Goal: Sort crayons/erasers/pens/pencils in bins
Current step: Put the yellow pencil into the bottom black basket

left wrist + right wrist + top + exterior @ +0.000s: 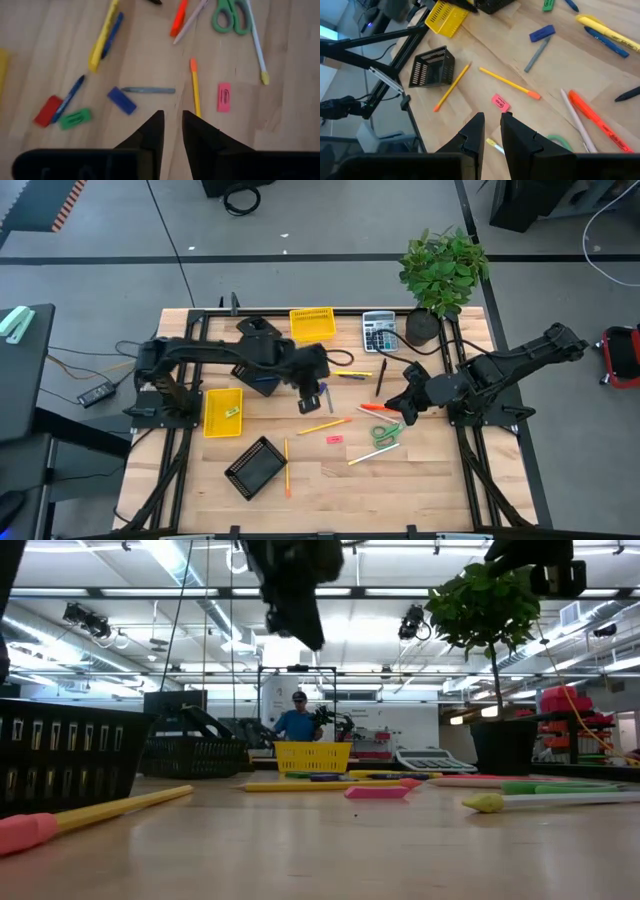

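Note:
My left gripper [310,400] hovers over the table's middle, fingers [150,131] slightly apart, with nothing between them. Below it lie a grey crayon [148,90], a blue eraser [121,100], a red eraser [47,111], a green eraser [75,119], an orange-tipped pencil [195,87] and a pink eraser [224,97]. My right gripper [393,408] hangs above the orange marker [592,120] and green scissors [388,432], slightly open [492,120] and holding nothing. One yellow bin [312,323] stands at the far edge. Another [222,410] is on the left, and a black mesh bin [252,467] lies near the front.
A calculator [378,330] and a potted plant [440,270] stand at the far right. A yellow highlighter [102,37], blue pens [70,97], a black pen [380,377] and a white pencil [372,452] lie scattered. A person [297,720] stands far behind the table.

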Action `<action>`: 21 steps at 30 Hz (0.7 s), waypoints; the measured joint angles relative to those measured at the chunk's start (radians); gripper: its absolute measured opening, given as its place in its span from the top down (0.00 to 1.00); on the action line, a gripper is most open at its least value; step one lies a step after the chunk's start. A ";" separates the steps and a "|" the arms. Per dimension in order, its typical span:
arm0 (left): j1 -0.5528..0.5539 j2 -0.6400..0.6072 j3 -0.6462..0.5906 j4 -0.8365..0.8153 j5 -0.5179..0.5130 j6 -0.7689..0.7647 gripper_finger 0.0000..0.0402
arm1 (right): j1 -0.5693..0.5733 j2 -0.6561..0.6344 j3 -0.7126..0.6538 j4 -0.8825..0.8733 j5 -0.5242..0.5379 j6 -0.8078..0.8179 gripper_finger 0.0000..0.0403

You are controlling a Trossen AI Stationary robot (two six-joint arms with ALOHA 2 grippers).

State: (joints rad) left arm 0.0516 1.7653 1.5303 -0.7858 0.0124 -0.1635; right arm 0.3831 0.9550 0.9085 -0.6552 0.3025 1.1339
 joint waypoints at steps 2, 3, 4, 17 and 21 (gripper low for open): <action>-0.002 0.041 0.000 0.033 0.003 -0.001 0.78 | 0.000 0.000 0.000 0.000 0.004 -0.010 0.83; -0.006 0.062 0.000 0.061 0.003 -0.006 0.78 | -0.001 0.000 0.000 0.000 0.011 -0.026 0.83; -0.008 0.082 0.000 0.081 0.002 -0.007 0.77 | -0.001 0.000 0.000 -0.001 0.024 -0.042 0.83; -0.073 0.230 0.000 0.244 0.002 0.049 0.75 | 0.076 0.000 0.000 -0.006 0.032 -0.069 0.83; -0.096 0.253 0.000 0.317 -0.001 0.016 0.75 | 0.087 0.000 0.000 -0.046 0.088 -0.108 0.83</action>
State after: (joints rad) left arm -0.0441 2.0186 1.5307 -0.4684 0.0112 -0.1470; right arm 0.4702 0.9549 0.9085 -0.7011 0.3901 1.0262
